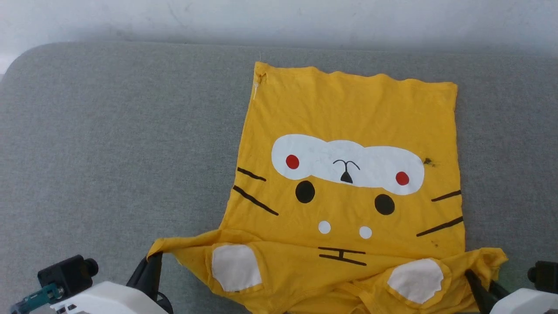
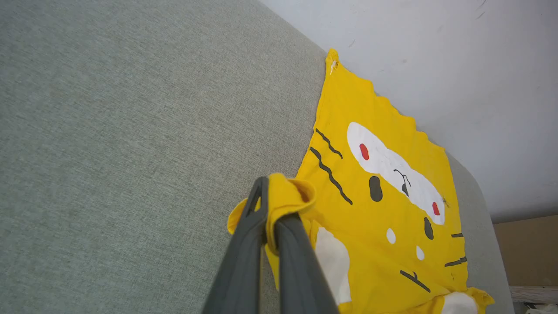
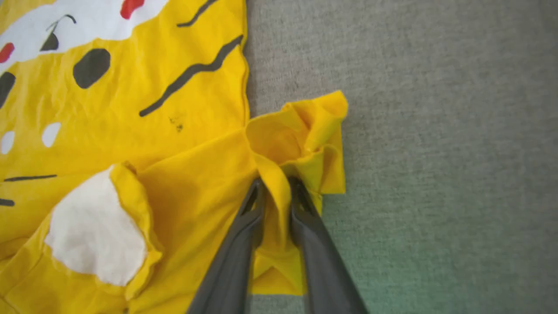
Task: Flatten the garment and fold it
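Your right gripper is opening around one sleeve, while fingers of your left gripper pinch the other sleeve of the shirt, likely to stretch it flat on the couch.

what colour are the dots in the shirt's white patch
Red dots on the shirt; clearest in head view.
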You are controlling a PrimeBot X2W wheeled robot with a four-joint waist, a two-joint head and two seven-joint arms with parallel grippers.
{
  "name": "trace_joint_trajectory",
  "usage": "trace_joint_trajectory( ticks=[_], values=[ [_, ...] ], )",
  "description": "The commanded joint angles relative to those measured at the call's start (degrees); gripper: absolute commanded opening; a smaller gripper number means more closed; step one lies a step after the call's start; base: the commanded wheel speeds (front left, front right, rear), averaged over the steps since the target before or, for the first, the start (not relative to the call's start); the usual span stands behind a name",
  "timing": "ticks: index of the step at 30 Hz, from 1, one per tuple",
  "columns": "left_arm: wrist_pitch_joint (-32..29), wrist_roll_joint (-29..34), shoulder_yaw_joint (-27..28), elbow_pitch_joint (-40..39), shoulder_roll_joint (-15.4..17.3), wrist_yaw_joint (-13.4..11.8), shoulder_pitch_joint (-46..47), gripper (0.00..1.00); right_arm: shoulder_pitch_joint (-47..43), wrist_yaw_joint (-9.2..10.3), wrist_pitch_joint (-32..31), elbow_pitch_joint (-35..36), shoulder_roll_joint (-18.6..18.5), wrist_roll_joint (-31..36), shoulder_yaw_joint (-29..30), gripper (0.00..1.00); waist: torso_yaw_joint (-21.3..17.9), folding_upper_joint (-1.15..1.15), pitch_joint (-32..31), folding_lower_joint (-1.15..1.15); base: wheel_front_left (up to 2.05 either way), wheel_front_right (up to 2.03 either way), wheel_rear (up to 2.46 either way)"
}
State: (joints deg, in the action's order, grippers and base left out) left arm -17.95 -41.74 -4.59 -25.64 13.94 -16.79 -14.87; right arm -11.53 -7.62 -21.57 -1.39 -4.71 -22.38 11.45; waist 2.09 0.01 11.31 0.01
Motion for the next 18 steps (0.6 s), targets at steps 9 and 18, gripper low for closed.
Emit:
trace_joint_trajectory(
  ticks=[9, 18],
  values=[
    [0.39, 1.36, -1.22, -4.28, -0.03, -0.75, -1.62, 0.0, 4.25, 0.13, -4.39, 25.65, -3.02, -5.43, 8.45, 1.0, 1.9, -0.01, 2.07, -0.01, 0.0, 0.0, 0.0],
    [1.66, 1.91, -3.74, -5.29, -1.49, 0.36, 1.69, 0.0, 32.96, 0.13, -15.29, 28.4, -11.97, -5.4, 4.0, 1.0, 4.14, -0.01, 7.4, -0.01, 0.0, 0.0, 0.0]
  ],
)
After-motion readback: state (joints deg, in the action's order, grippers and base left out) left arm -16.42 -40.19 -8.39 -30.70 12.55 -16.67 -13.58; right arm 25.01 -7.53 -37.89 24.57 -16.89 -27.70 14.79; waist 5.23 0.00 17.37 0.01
